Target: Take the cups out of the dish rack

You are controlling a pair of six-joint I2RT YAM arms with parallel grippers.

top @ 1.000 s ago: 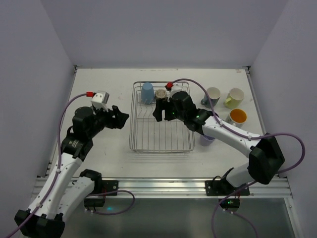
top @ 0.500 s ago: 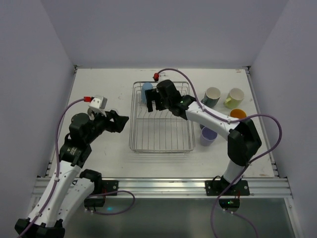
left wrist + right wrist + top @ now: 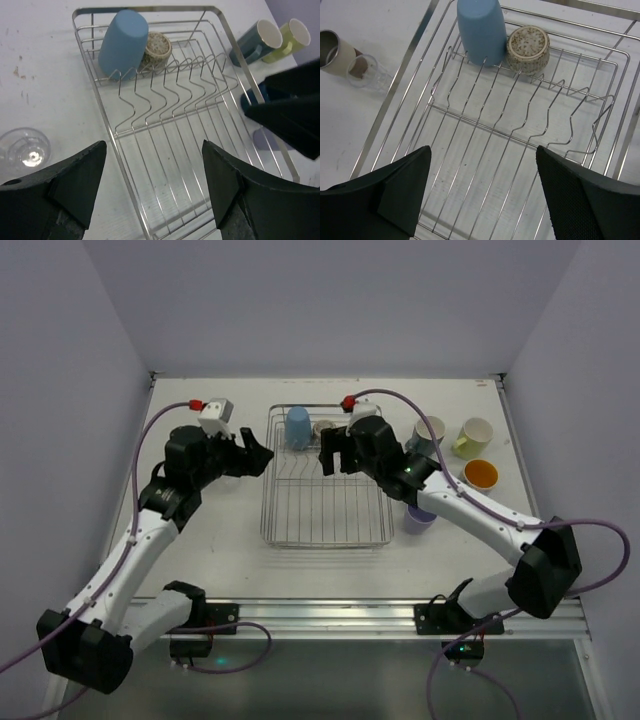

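The silver wire dish rack (image 3: 266, 510) stands mid-table. A light blue cup (image 3: 298, 426) stands upside down at its back left, and a beige speckled cup (image 3: 323, 428) lies beside it. Both show in the left wrist view, blue cup (image 3: 123, 44) and beige cup (image 3: 156, 46), and in the right wrist view, blue cup (image 3: 481, 31) and beige cup (image 3: 528, 48). My left gripper (image 3: 258, 455) is open and empty over the rack's left rim (image 3: 100, 105). My right gripper (image 3: 335, 452) is open and empty above the rack's wires (image 3: 490, 130), in front of the two cups.
Right of the rack stand a grey-teal mug (image 3: 428, 433), a yellow-green mug (image 3: 472, 437), an orange-lined cup (image 3: 481, 475) and a lavender cup (image 3: 419, 515). Left of the rack are a clear glass (image 3: 25, 147) and a beige tumbler on its side (image 3: 335, 52).
My left gripper has moved back and right up to the rack's left rim. My right gripper swung toward the blue cup, then came back to the right. The cups have not moved.
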